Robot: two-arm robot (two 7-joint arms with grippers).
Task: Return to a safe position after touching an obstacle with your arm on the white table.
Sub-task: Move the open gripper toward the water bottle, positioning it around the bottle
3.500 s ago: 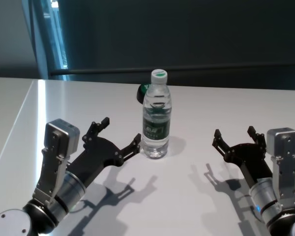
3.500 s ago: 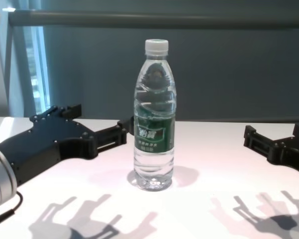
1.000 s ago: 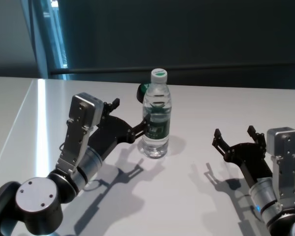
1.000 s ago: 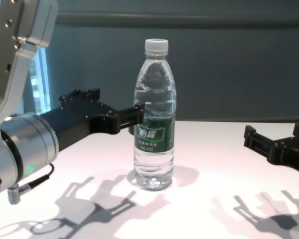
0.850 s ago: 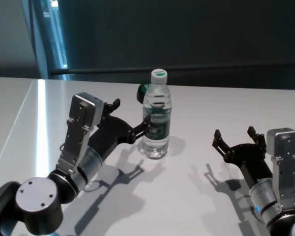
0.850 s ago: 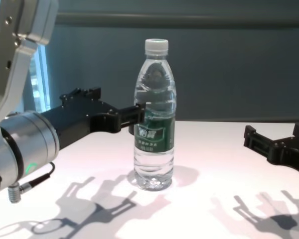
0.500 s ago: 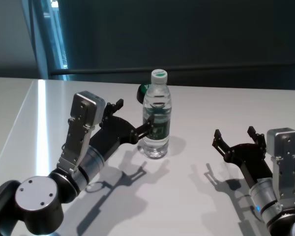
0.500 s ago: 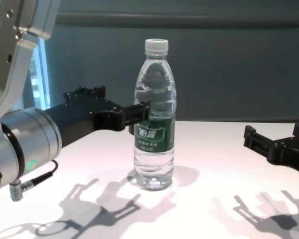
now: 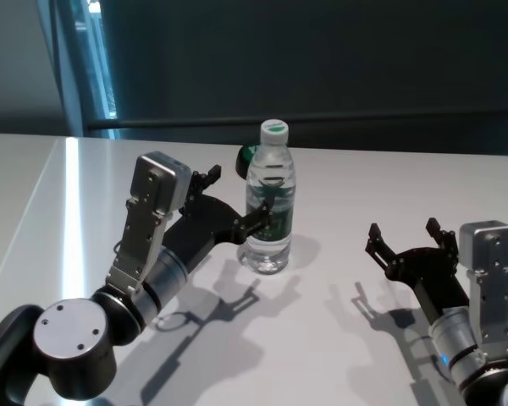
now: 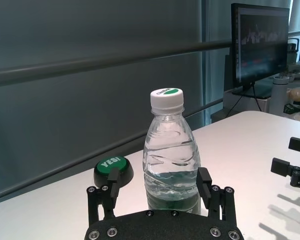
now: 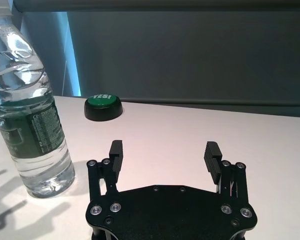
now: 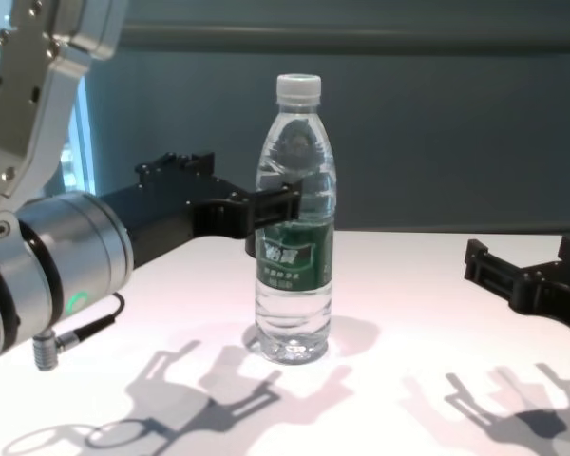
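Currently the obstacle, a clear water bottle (image 9: 269, 197), stands upright near the middle of the white surface (image 9: 339, 338), cap on, green label band round its lower half.

Left gripper (image 9: 241, 200) is raised at label height, fingers spread, one on each side of the bottle as the left wrist view shows it (image 10: 170, 145). Whether either finger (image 12: 275, 204) actually touches the plastic cannot be told; in the chest view the near one overlaps the bottle's outline.

Right gripper (image 9: 405, 239) lies low near the surface, well apart from the bottle, fingers spread, holding nothing. Looks parked.

Handling, judged:
- Bottle seems full or nearly so, hence fairly heavy at the base, but tall and narrow: a sideways nudge high up could tip it.
- Thin wall, likely to give under squeeze; smooth, probably slippery above the label.
- If it had to be held, the label band is the best place. The task asks only for retreat, so no hold is needed.

Hidden or unclear:
- A green button (image 11: 103, 106) behind the bottle is partly blocked in the head view.
- The bottle's base is cut off in the left wrist view.
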